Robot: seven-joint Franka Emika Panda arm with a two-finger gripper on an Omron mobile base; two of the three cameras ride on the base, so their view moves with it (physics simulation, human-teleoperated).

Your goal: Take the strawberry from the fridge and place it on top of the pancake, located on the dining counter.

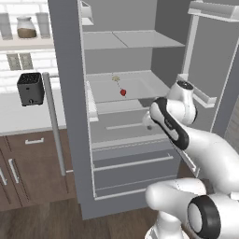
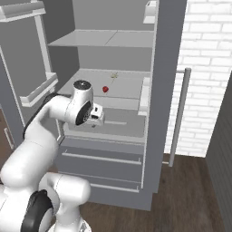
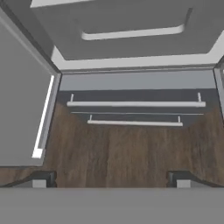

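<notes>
1. My two-finger gripper (image 3: pixel 112 179) points down at the front of the tall matte grey double-door fridge (image 1: pixel 70 116), and in the hand view my 2 dark fingertips (image 3: pixel 39 178) stand far apart at the bottom corners with nothing between them, so the jaws are spread wide and hold nothing.
2. In the right base view my hand hangs in front of the fridge's upper drawer, just outside the open compartment.
3. The tiny bright red rounded strawberry (image 1: pixel 123 92) lies on the grey middle shelf (image 1: pixel 140 86), above my gripper and farther into the fridge, well apart from my fingers; the right base view shows it too (image 2: pixel 105 89), up and slightly to the right of my hand.
4. A pale yellowish speck with a thin stem (image 1: pixel 115 79) sits just behind the strawberry, deeper on the same shelf.
5. Below my gripper the hand view shows 2 grey drawer fronts with pale bar handles (image 3: pixel 135 104) and, under them, the dark brown wood floor (image 3: pixel 122 153).
6. Both fridge doors stand open to either side of my arm.
7. Far to my left, past the open door, a black toaster (image 1: pixel 31 88) stands on a pale counter over brown cabinets (image 1: pixel 28 168).
</notes>
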